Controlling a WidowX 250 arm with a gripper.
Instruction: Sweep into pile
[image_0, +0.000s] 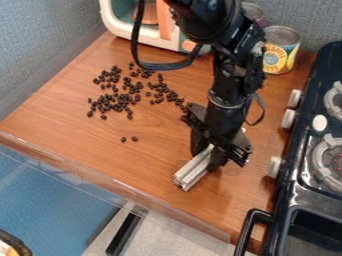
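Dark beans (117, 107) lie between the end effector (210, 156) and the table's (80, 140) left edge — it grips a silvery bar (192, 171) (stove (298, 145) along the right).

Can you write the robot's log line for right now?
task: sweep into pile | gripper: holding silver bar | black beans: scattered on wooden counter, two off alone | pile: not made yet
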